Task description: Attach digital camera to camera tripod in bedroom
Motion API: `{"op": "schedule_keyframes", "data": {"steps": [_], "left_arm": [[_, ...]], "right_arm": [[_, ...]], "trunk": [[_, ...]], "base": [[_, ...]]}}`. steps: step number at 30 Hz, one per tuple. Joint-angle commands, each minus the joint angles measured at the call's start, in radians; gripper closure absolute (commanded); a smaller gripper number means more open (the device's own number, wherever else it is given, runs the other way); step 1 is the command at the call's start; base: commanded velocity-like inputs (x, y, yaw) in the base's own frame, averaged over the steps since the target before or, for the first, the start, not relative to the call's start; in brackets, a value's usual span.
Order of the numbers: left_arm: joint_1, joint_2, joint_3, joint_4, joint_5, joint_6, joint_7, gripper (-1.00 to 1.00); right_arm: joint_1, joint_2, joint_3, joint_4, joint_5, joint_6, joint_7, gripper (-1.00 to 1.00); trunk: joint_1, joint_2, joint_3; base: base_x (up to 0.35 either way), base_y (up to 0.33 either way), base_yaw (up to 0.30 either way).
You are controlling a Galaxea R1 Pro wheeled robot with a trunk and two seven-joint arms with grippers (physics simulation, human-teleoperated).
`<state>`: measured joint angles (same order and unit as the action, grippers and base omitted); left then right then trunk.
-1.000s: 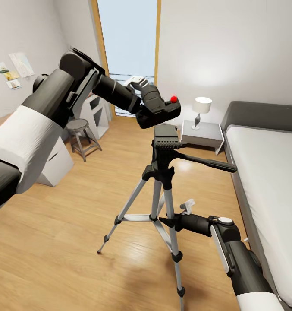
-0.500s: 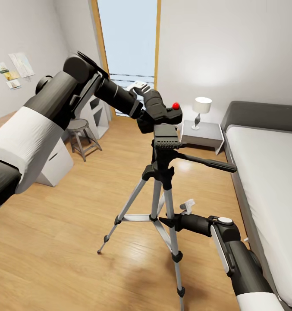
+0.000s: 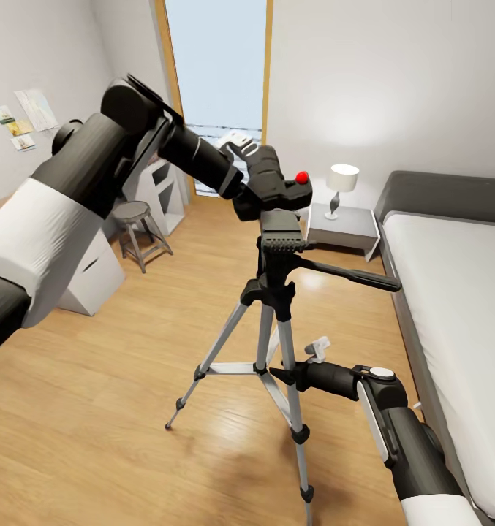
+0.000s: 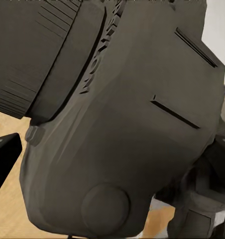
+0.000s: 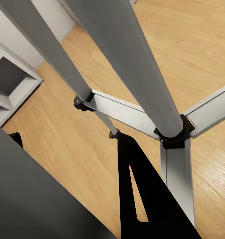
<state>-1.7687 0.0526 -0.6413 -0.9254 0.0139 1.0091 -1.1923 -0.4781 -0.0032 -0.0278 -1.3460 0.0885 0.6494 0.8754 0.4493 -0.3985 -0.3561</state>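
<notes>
While the left gripper (image 3: 256, 169) clamps the digital camera (image 3: 280, 191) just above the camera tripod (image 3: 280, 248) head, the right gripper (image 3: 295, 371), grip state unclear, sits against a tripod leg; stool (image 3: 134, 213) and nightstand (image 3: 344, 226) stand behind.

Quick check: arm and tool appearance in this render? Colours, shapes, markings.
Both arms: white shell segments, then dark grey-black cylindrical links with bulky round joints. The left tool has pale finger pieces. The right tool is black with a small white tip, and a white round cap sits on its wrist. No cables visible.

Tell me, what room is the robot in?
Most likely a bedroom: there's a bed along one wall, a nightstand with a lamp beside it, and a tall window at the far end.
</notes>
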Motion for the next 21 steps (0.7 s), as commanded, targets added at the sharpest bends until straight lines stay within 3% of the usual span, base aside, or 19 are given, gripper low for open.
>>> {"op": "schedule_keyframes", "data": {"steps": [1,8,11,18,21], "left_arm": [[-0.001,0.002,-0.002,-0.014,-0.008,0.008,-0.002,1.0],[-0.001,0.012,0.013,-0.136,-0.039,0.01,-0.003,1.0],[-0.001,0.038,0.077,-0.202,-0.036,0.011,-0.004,1.0],[-0.001,0.068,0.177,-0.271,-0.017,0.013,-0.006,1.0],[-0.001,0.074,0.212,-0.28,0.022,0.014,-0.006,1.0]], "right_arm": [[-0.001,0.0,-0.003,0.041,0.059,-0.005,0.008,1.0],[-0.001,0.0,-0.003,0.042,0.059,-0.005,0.008,1.0],[-0.001,0.0,-0.002,0.042,0.059,-0.005,0.008,1.0],[-0.001,0.0,-0.001,0.043,0.059,-0.005,0.007,1.0],[-0.001,0.0,-0.001,0.044,0.059,-0.005,0.008,1.0]], "trunk": [[0.001,-0.001,-0.002],[0.001,-0.001,-0.002],[0.001,-0.001,-0.002],[0.001,-0.001,-0.002],[0.001,-0.001,-0.002]], "base": [[0.0,0.0,0.0],[0.0,0.0,0.0],[0.0,0.0,0.0],[0.0,0.0,0.0],[0.0,0.0,0.0]]}}
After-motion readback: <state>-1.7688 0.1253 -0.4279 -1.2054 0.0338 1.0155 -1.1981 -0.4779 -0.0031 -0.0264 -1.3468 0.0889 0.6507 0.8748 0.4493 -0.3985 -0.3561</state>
